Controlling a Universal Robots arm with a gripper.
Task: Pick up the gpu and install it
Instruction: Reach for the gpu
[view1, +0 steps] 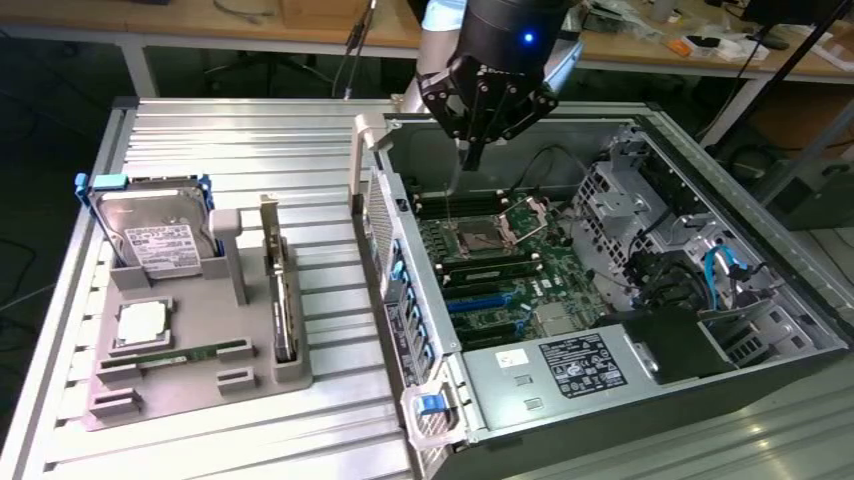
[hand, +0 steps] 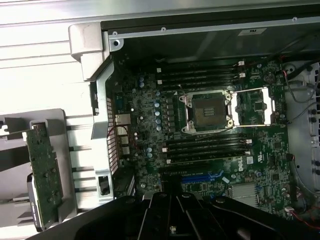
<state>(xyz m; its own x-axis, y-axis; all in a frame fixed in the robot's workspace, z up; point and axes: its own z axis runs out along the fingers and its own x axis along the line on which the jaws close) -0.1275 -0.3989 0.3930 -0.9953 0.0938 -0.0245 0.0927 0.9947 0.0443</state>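
My end effector (view1: 471, 150) hangs over the open computer case (view1: 747, 250), fingers shut tight together and holding nothing, tips pointing down above the motherboard (view1: 501, 275) near the processor socket (view1: 478, 238); the gpu (view1: 279, 300) stands on edge in a slot of the grey holder (view1: 200, 315) on the worktop (view1: 240, 140), to the exterior view's left of the case, well apart from me; a hard drive (view1: 158, 240) stands upright in the same holder, near the gpu.

Single arm (view1: 501, 30) hanging vertical, gripper (view1: 470, 150) pointing straight down, jaws closed to a narrow tip
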